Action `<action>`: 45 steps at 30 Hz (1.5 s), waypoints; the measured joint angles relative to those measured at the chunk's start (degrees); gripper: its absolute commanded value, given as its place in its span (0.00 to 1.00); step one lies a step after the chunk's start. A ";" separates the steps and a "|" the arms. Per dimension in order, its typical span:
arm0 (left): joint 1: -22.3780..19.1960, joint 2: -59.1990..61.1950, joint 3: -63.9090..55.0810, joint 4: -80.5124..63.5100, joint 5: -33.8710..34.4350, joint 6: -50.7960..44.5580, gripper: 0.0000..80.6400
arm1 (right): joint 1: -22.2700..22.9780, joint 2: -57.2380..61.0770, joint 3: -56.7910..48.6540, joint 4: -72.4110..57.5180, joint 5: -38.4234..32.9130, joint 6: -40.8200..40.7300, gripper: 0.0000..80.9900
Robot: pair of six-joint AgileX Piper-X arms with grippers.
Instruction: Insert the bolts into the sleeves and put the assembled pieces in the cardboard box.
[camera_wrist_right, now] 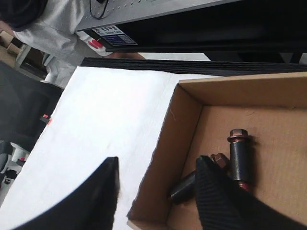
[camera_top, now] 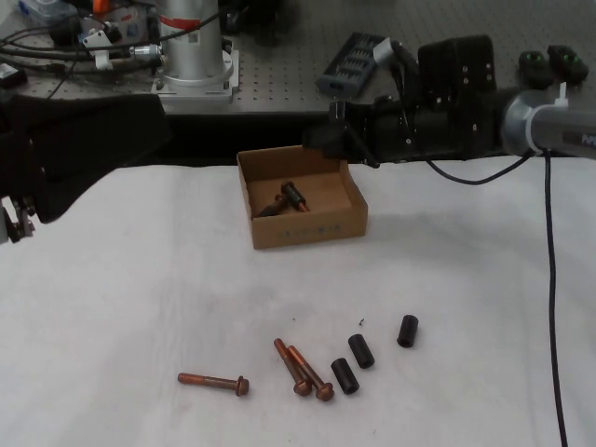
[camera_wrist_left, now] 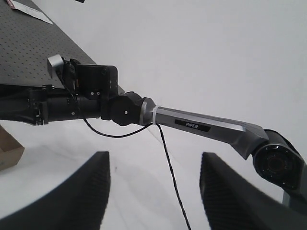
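Tabletop (camera_top: 121, 298) bears loose bolts (camera_top: 291, 365) and sleeves (camera_top: 360, 351) at its near edge; both jaws, open and empty, should align each pair squarely.

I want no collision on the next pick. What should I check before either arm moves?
1. Right hand open and empty: ok.
2. Left hand open and empty: ok.
3. Right hand clear of the cardboard box: not ok, it hangs above the box's edge.
4. Loose bolts and sleeves on the cloth unobstructed: ok.
5. Assembled pieces lying fully inside the box: ok.
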 measured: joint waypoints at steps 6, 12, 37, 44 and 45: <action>0.00 0.00 0.00 0.53 0.00 0.00 0.51 | 0.00 -3.57 0.00 6.30 -1.59 -2.65 0.33; 0.00 0.00 0.00 5.28 0.00 3.34 0.51 | 0.54 -14.26 -0.14 21.65 3.59 -12.90 0.32; 0.00 0.00 -0.47 30.39 -12.37 19.29 0.51 | 14.39 -34.24 8.33 53.03 15.63 -26.62 0.23; 0.00 0.00 -2.26 30.40 -18.49 31.58 0.51 | 22.06 -35.91 19.73 46.09 15.63 -25.70 0.23; 0.00 0.00 -2.26 30.50 -18.91 33.07 0.51 | 22.38 -35.91 20.28 45.61 15.63 -24.74 0.23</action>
